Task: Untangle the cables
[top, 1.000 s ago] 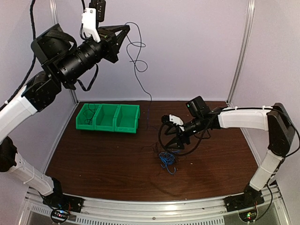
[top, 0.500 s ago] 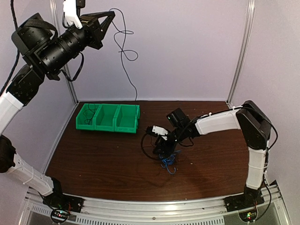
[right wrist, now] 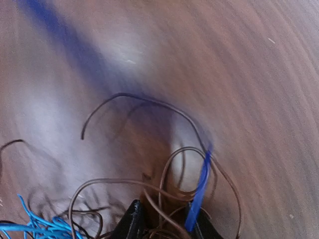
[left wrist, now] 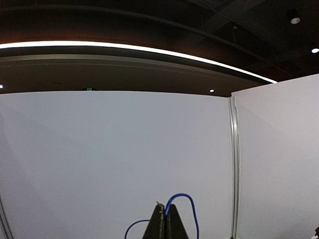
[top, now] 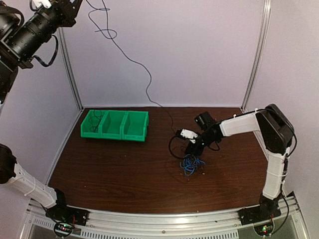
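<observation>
A thin dark cable (top: pixel 130 60) climbs from the table to my left gripper (top: pixel 74 5), held high at the top left. In the left wrist view that gripper (left wrist: pixel 165 211) is shut on a blue cable (left wrist: pixel 188 199) that loops out beside its tips. The tangle lies on the brown table: light blue cables (top: pixel 191 164) and a dark loop (top: pixel 172 147). My right gripper (top: pixel 192 149) sits low on the tangle's far side. Its jaws (right wrist: pixel 164 221) stand partly apart astride brown cable loops (right wrist: pixel 172 164), and a blue strand (right wrist: pixel 200 189) crosses the right finger.
A green three-compartment bin (top: pixel 114 124) stands at the back left of the table, with dark cable in its left compartment. Metal frame posts (top: pixel 256 55) and pale walls enclose the workspace.
My left arm has risen further up and left, drawing the dark cable out longer. The right gripper has shifted with the tangle, ending on its far side, and its jaws have narrowed.
</observation>
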`<move>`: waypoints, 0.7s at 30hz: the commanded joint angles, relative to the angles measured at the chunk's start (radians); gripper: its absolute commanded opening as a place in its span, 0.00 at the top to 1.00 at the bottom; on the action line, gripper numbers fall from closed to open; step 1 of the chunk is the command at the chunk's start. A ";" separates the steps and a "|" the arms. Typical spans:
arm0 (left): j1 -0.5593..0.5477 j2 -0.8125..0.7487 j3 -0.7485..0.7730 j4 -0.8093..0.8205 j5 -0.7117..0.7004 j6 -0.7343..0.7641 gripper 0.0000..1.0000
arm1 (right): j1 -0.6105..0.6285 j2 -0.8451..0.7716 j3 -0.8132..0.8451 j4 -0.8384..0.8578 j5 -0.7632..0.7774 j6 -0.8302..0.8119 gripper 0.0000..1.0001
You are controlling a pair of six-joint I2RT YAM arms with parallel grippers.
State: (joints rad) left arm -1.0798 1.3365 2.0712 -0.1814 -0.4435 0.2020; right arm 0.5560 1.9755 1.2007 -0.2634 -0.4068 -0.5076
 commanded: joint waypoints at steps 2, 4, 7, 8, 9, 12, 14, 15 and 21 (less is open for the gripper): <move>0.006 -0.018 0.049 0.020 -0.052 0.069 1.00 | -0.179 -0.007 -0.033 -0.112 0.111 -0.089 0.70; 0.004 -0.026 0.044 0.024 -0.063 0.078 1.00 | -0.228 -0.004 -0.025 -0.124 0.120 -0.103 0.70; 0.004 -0.047 -0.002 0.052 -0.080 0.088 1.00 | -0.278 -0.016 -0.010 -0.134 0.087 -0.106 0.70; 0.006 -0.054 -0.024 0.057 -0.080 0.085 1.00 | -0.287 -0.029 -0.008 -0.144 0.049 -0.109 0.68; 0.005 -0.059 -0.049 0.056 -0.074 0.077 1.00 | -0.289 -0.050 -0.007 -0.151 0.010 -0.112 0.66; 0.005 -0.064 -0.113 0.029 -0.022 0.026 1.00 | -0.283 -0.140 0.005 -0.186 -0.157 -0.114 0.55; 0.006 -0.058 -0.151 0.001 0.015 -0.022 1.00 | -0.275 -0.214 0.029 -0.198 -0.234 -0.096 0.49; 0.005 -0.055 -0.179 -0.013 0.034 -0.046 1.00 | -0.271 -0.250 0.042 -0.201 -0.269 -0.089 0.46; 0.006 -0.027 -0.264 -0.112 0.081 -0.158 1.00 | -0.190 -0.433 0.096 -0.190 -0.361 -0.057 0.30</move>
State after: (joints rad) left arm -1.0798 1.2934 1.8446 -0.2276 -0.4129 0.1368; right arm 0.3065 1.6455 1.2457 -0.4538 -0.6506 -0.5888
